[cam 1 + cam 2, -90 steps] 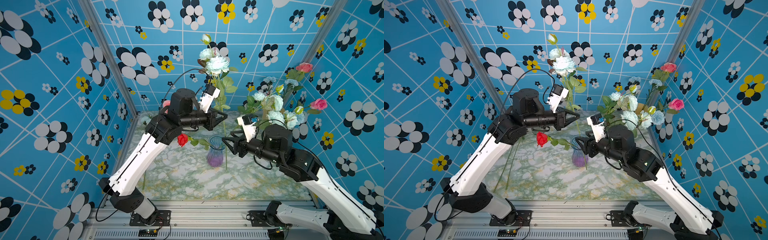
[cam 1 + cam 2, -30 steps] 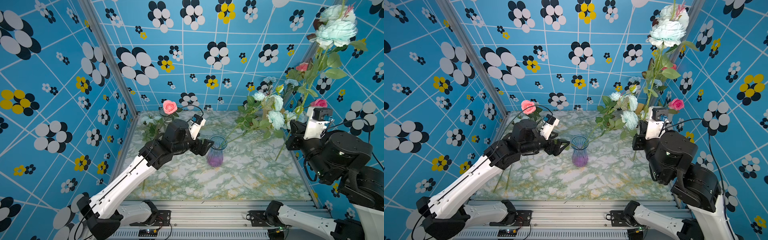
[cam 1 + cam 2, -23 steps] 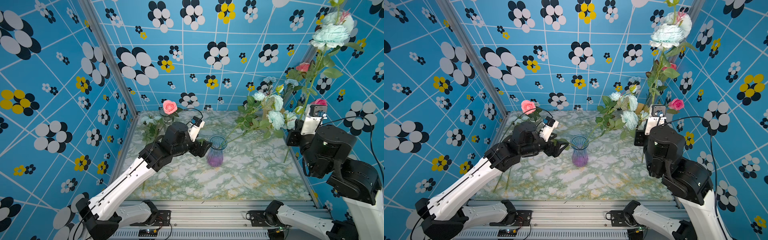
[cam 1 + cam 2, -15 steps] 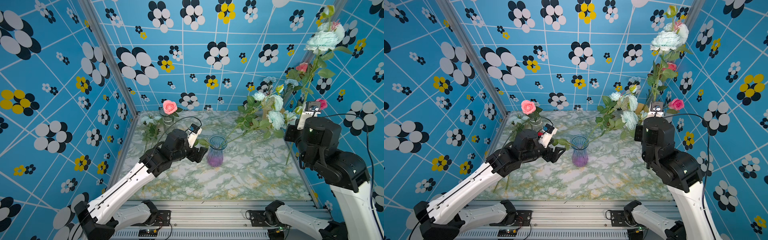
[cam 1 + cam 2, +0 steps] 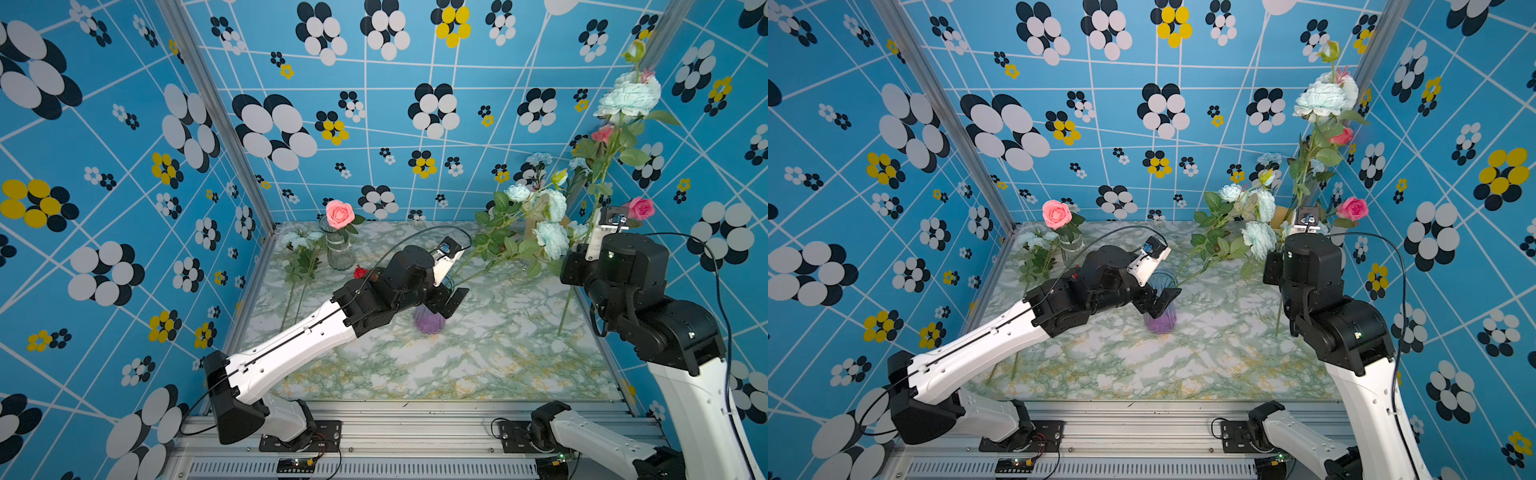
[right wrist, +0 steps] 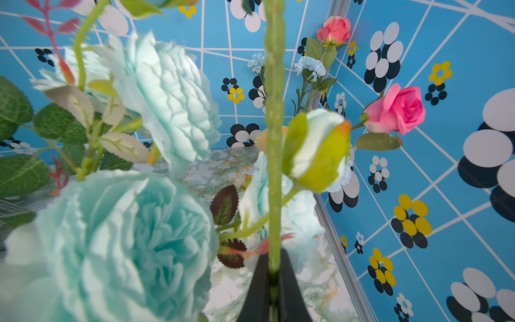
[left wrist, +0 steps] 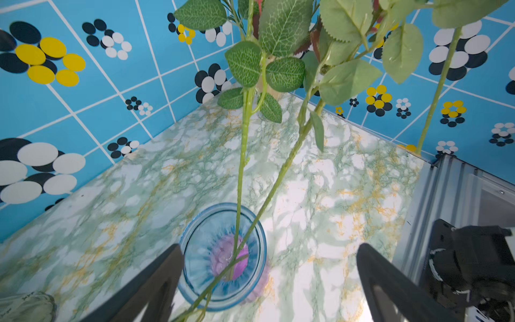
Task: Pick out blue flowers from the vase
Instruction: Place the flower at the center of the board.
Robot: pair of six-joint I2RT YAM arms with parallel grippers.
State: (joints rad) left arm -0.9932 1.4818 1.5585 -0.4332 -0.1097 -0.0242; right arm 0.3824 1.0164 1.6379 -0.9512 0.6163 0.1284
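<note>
The blue and purple glass vase (image 5: 430,322) (image 5: 1160,320) (image 7: 223,256) stands mid-table with two green stems (image 7: 241,167) leaning out toward the back right. Their blue flowers (image 5: 552,239) (image 5: 1260,239) hang there. My left gripper (image 7: 269,273) (image 5: 451,297) is open over the vase. One finger (image 7: 156,278) sits close beside the rim and the other stands well clear. My right gripper (image 6: 274,274) is shut on the stem (image 6: 274,139) of a tall blue flower (image 5: 631,97) (image 5: 1323,99), held upright at the right wall.
A clear vase (image 5: 340,251) with a pink rose (image 5: 340,212) stands at the back left, with pale blooms (image 5: 301,243) lying beside it. A red rose (image 5: 360,272) shows behind my left arm. Pink roses (image 5: 641,208) and small blue carnations (image 5: 538,159) fill the back right corner.
My right arm has carried the tall blue flower over to the right wall. My left gripper has come down lower above the vase and opened wider.
</note>
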